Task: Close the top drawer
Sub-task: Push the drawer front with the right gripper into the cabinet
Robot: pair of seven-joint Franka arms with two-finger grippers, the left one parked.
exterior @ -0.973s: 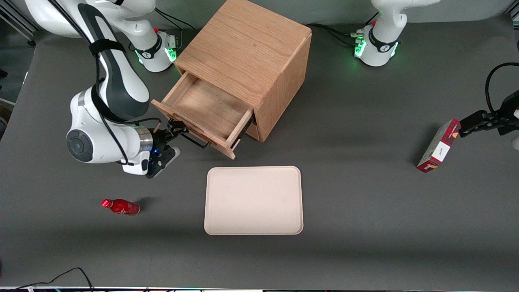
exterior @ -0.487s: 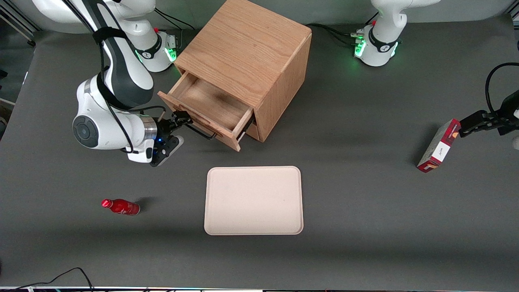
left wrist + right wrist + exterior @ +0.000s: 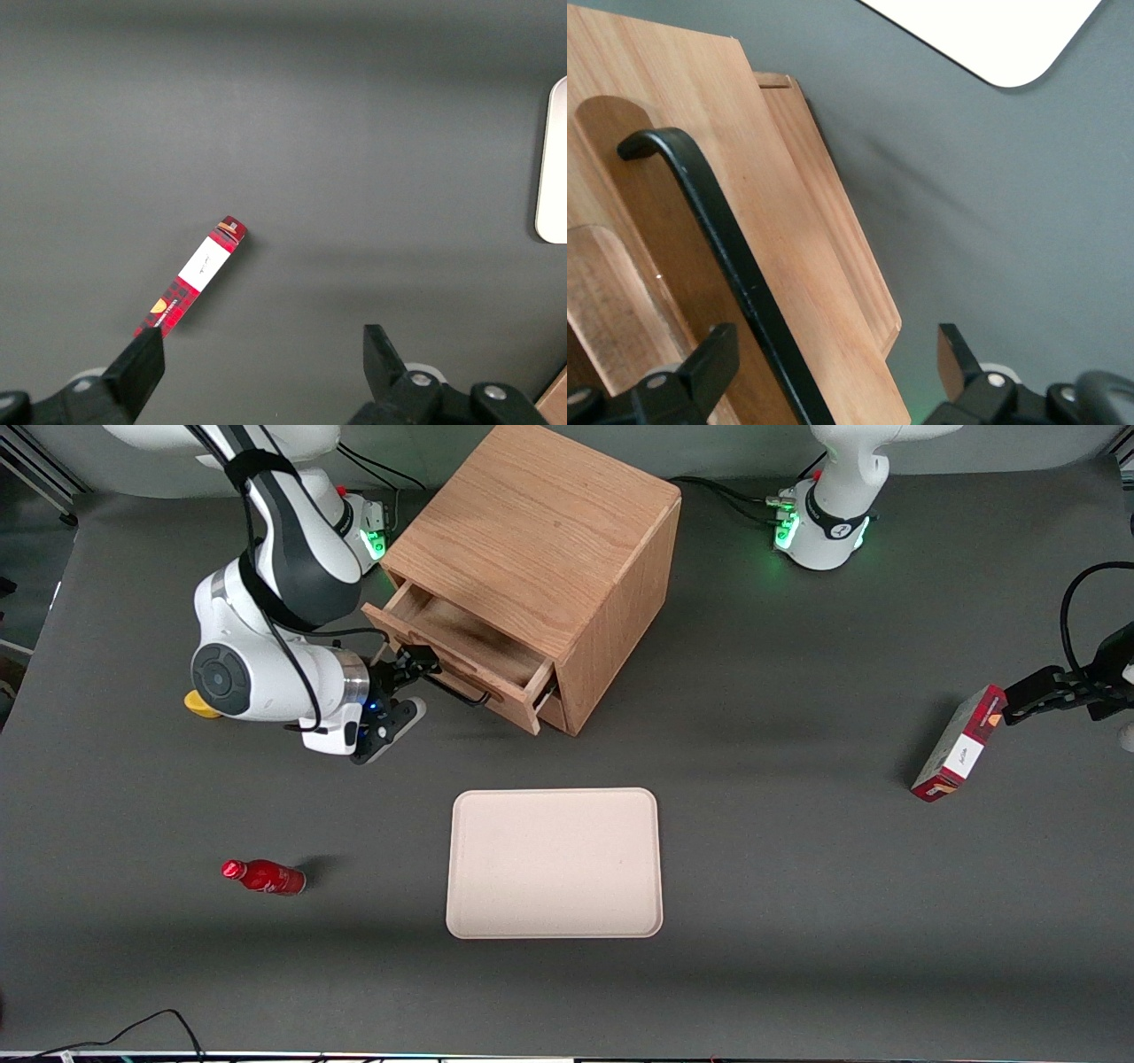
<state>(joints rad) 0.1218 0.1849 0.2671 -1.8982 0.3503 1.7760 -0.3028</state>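
The top drawer (image 3: 461,657) of the wooden cabinet (image 3: 540,558) stands partly pulled out over the grey bench (image 3: 797,824), its flat oak front angled toward the working arm's end and its thin black wire handle (image 3: 456,691) facing the robot's wrist. Nearest the front camera, a pale tray (image 3: 555,863) lies flat and bare, with a small red bottle (image 3: 264,877) on its side well apart from it, toward the working arm's end; neither stands in the drawer's path. Farther back, the pincer (image 3: 409,684) is level with the drawer front, its fingers spread, one on each side of the handle (image 3: 718,257) rather than clamped on it, as the wrist view shows the bar running between the two fingertips (image 3: 709,363) with the wood close ahead. That posture looks chosen for pushing: with the handle bracketed, the arm can likely press the front (image 3: 780,221) straight along its runners without needing a grip. The drawer's open tray still shows a strip of interior in front of the cabinet body, so the job appears well along but not finished. A yellow object (image 3: 199,706) peeks out beside the arm's elbow, too hidden to identify. Toward the parked arm's end, a red carton (image 3: 959,744) rests tilted on the bench, far from the action.
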